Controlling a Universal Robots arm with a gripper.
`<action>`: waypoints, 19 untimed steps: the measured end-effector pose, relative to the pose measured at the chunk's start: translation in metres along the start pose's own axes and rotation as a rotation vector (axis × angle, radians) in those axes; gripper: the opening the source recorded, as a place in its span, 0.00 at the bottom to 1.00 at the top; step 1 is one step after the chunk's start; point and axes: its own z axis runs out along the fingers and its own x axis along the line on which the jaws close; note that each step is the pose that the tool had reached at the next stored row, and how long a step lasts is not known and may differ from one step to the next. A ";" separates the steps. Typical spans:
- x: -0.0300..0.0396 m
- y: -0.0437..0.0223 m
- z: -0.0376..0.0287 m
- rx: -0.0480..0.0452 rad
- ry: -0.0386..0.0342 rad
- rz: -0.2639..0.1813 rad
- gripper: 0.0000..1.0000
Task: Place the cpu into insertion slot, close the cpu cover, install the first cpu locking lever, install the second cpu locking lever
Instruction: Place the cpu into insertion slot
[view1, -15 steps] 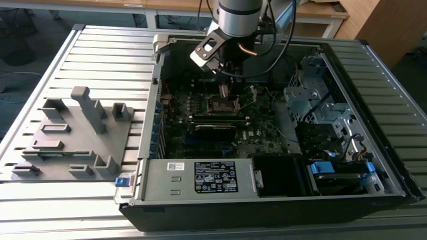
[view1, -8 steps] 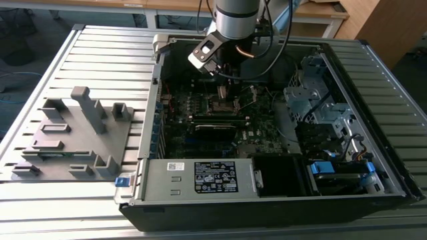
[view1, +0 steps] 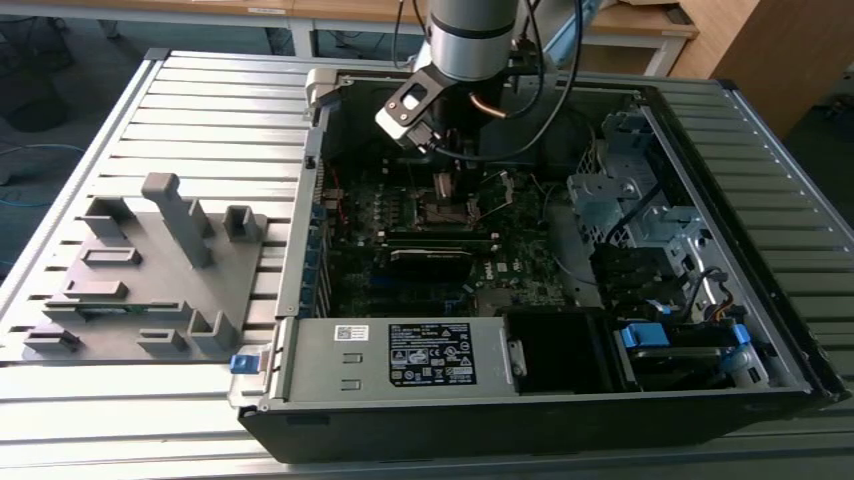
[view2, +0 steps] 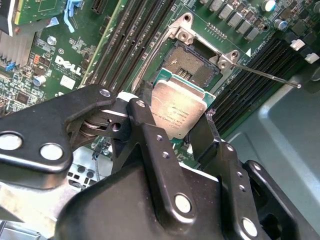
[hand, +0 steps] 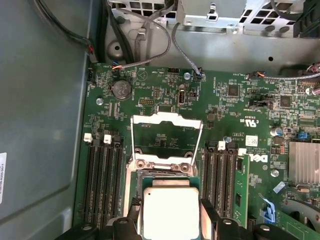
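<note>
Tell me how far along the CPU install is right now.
Nothing looks finished yet. In hand: the end effector is shut on the cpu, held just over the insertion slot, whose dark centre is partly uncovered, so the chip isn't seated. Left: the cpu cover stands open, and a locking lever sticks out unlatched.

Slatted metal bench (view1: 200, 90) is carrying an open PC case (view1: 534, 425) lying on its side, w/ a grey holder block (view1: 147, 300) sitting beside it, on the exterior view's left.
</note>
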 end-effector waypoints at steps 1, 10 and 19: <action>0.0003 -0.0001 0.0004 0.0000 0.0000 0.000 0.54; 0.0037 -0.0009 0.0033 0.0000 0.0000 0.000 0.54; 0.0044 -0.0011 0.0056 0.0001 -0.0002 0.000 0.54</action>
